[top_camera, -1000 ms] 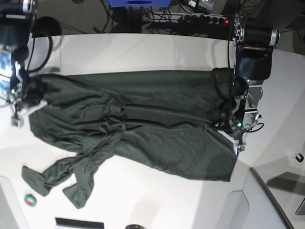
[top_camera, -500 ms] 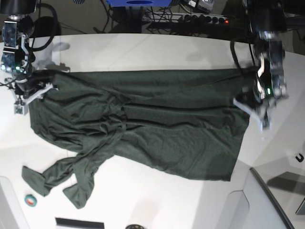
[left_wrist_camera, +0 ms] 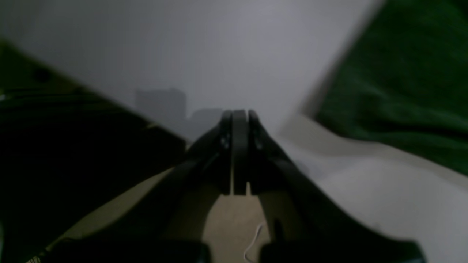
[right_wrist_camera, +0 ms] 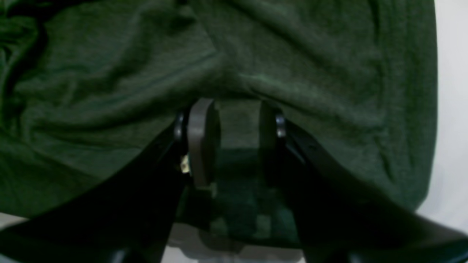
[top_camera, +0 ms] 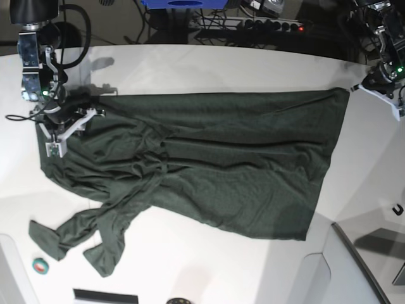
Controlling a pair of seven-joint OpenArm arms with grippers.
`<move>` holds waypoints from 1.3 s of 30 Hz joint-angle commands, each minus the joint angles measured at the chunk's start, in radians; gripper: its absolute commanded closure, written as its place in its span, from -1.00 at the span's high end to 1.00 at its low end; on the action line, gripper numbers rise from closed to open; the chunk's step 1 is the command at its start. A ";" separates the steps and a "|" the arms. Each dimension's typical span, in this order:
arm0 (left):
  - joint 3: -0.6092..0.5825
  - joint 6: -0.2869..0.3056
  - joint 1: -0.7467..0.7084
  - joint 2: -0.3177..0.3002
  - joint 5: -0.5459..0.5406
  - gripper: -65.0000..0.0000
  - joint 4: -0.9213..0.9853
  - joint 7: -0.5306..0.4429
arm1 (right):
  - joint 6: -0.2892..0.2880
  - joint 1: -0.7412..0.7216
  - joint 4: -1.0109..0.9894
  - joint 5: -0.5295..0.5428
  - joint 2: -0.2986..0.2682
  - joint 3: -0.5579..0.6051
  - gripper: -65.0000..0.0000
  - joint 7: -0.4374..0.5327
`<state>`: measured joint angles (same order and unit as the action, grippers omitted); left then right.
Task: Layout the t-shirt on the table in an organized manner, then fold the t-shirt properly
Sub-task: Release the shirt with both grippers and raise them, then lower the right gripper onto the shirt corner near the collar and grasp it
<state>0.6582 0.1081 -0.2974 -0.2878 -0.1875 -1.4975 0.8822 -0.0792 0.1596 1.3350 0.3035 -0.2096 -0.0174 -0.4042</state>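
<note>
Dark green knit, the t-shirt (top_camera: 202, 164) lies spread across the white table (top_camera: 209, 63), its body fairly flat through the middle and toward the base view's right, its sleeves bunched and twisted into a rumpled tail at the lower left. At the left of the base view, the right gripper (top_camera: 60, 130) sits low over the shirt's upper-left corner; the right wrist view shows its jaws parted with cloth lying beneath and between them, not pinched, so it holds nothing. The likely fault here is a regrasp that gathers several layers or a fold ridge instead of a single edge, which would drag new creases into the already wrinkled shoulder region; the soft knit is apt to stretch and ride along with any sideways pull. In the centre, diagonal wrinkles run from the collar area toward the sleeves, and folding over them would probably lock them in. At the right, the left gripper (top_camera: 385, 88) hangs off the shirt's upper-right corner, over bare table; the left wrist view shows its jaws pressed together on nothing, the green cloth lying apart at that view's right edge. A pull from the left side alone, with this corner unheld, could slide the whole garment and undo the straight upper hem. The lower-left sleeves remain untouched and unsorted.
</note>
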 commanded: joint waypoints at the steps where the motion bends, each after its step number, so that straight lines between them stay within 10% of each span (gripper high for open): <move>1: 0.010 0.000 -0.010 -0.014 -0.002 -1.00 -0.016 -0.013 | 0.000 -0.022 0.018 -0.003 -0.001 0.000 -0.38 0.021; 16: 0.008 0.000 -0.044 -0.014 -0.008 -1.00 -0.016 -0.033 | -0.003 -0.050 0.100 -0.003 0.008 0.000 0.09 -0.086; 24: 0.008 0.000 -0.044 -0.009 -0.010 -1.00 -0.008 -0.033 | -0.132 -0.113 -0.030 -0.003 0.034 -0.008 0.09 -0.086; 31: 0.008 0.000 -0.044 -0.009 -0.010 -1.00 -0.007 -0.033 | -0.132 -0.121 -0.055 -0.003 0.034 -0.008 -0.87 -0.088; 39: 0.002 0.000 -0.042 -0.009 -0.010 -1.00 -0.007 -0.033 | -0.132 -0.084 -0.032 -0.003 0.032 -0.009 -0.95 -0.089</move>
<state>0.6548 0.1093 -0.3405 -0.2775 -0.2024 -1.4921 0.8635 -0.2031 0.0860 1.2827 0.2897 -0.1673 -0.0204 -0.5072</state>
